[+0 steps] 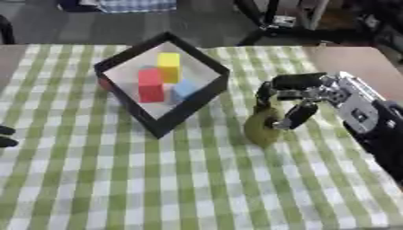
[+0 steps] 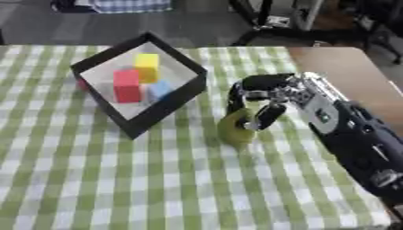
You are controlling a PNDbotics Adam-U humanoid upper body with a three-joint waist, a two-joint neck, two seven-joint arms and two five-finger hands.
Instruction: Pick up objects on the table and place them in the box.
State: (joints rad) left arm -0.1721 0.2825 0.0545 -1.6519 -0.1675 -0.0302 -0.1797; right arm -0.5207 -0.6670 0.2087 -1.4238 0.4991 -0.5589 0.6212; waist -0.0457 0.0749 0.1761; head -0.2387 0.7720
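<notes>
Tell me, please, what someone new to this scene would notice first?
Probably the black-framed box standing left of centre on the green checked tablecloth, with a red block, a yellow block and a pale blue block inside. Next, the right hand just right of the box, its fingers curled round an olive-green object.

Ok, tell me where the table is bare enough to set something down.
Free: the checked tablecloth in front of the black box, and left of it. Crowded: right of the box, where the right hand curls around an olive-green object. Left hand shows at the left edge.
</notes>
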